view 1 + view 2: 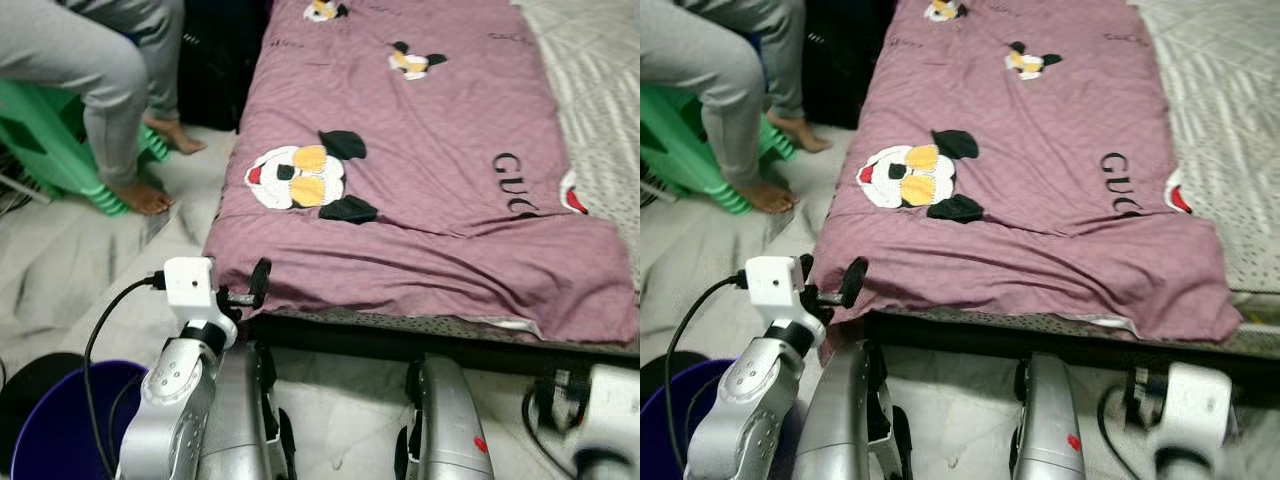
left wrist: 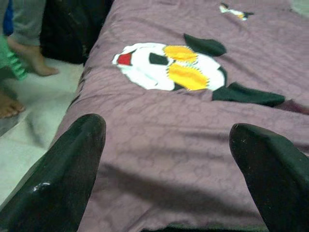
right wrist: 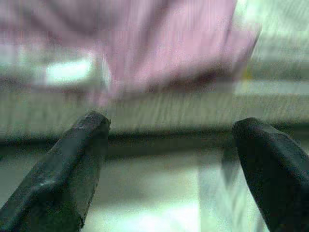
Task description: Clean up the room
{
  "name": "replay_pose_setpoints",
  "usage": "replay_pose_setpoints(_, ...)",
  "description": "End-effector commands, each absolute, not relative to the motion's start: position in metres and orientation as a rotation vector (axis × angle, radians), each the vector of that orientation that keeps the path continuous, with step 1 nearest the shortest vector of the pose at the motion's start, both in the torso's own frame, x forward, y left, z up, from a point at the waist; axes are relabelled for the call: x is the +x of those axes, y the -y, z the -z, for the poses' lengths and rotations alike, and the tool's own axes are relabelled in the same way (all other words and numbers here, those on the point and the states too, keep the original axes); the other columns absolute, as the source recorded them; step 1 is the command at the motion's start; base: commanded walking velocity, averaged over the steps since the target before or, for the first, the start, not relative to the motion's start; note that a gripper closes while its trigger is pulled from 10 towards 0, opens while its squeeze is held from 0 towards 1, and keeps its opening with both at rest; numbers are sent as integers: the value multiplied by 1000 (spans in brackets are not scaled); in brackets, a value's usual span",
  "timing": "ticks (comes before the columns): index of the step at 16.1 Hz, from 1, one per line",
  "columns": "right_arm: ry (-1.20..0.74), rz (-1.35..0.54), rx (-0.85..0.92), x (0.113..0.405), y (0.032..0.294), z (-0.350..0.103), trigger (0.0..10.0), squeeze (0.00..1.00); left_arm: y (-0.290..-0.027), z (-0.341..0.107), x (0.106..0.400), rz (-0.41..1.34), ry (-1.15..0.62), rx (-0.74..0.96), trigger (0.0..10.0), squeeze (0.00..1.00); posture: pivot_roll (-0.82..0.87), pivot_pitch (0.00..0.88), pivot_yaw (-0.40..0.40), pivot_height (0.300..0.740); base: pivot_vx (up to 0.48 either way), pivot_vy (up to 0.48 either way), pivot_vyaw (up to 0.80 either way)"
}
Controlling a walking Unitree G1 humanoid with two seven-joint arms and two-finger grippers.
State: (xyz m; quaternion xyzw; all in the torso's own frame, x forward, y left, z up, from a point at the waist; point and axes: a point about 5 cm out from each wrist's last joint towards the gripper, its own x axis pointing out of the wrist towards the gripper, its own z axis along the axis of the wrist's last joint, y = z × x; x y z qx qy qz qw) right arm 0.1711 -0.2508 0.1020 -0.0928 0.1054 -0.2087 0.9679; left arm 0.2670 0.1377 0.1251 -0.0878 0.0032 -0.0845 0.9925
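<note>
- Nearest: purple bucket (image 1: 60, 420) at near left on the floor, cut off by the frame edge; contents hidden.
- Left claw (image 1: 245, 290) raised at the near left corner of the purple blanket (image 1: 420, 170); fingers (image 2: 63, 174) spread apart, nothing between them; touching the hem or just short of it, can't tell.
- Right claw (image 3: 169, 169) low at near right, fingers apart and empty, facing the bed's near edge; wrist view blurred. White wrist housing (image 1: 610, 410) at the near right in the head view.
- Step, as a judgement: approach for straightening or gathering the blanket, grasp not yet made. Next move calls for the right claw to rise to the right corner.
- Blanket lies along the bed (image 1: 590, 60), cartoon face patch (image 1: 300, 178) mid-left, near edge rumpled and hanging over.
- Mattress base under the overhang in dark shadow, hard to read.
- Far left: a person's legs (image 1: 110, 90), bare feet by a green stool (image 1: 40, 150); upper body cut off.
</note>
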Motion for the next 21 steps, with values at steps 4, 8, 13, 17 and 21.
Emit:
replay_pose_setpoints(4, 75, 321, -129, 238, 231, -159, 10000, 1000, -135, -127, 274, 180, 20, -163, 10000, 0, -8, 135, 108, 534, 0, 0, 0)
replay_pose_setpoints(8, 139, 109, 23, 306, 187, -175, 10000, 1000, -137, -131, 277, 165, 52, -157, 10000, 0, 26, 126, 94, 534, 0, 0, 0)
replay_pose_setpoints(13, -72, 66, -17, 362, 155, -134, 10000, 1000, -138, -135, 278, 164, 66, -147, 10000, 0, 85, 146, 79, 534, 0, 0, 0)
replay_pose_setpoints(17, -197, 255, 3, 374, 174, -117, 10000, 1000, -139, -134, 275, 154, 62, -144, 10000, 0, 102, 150, 72, 534, 0, 0, 0)
replay_pose_setpoints(21, -322, 485, 24, 353, 230, -85, 10000, 435, -139, -130, 273, 142, 50, -149, 10000, 0, 92, 155, 61, 534, 0, 0, 0)
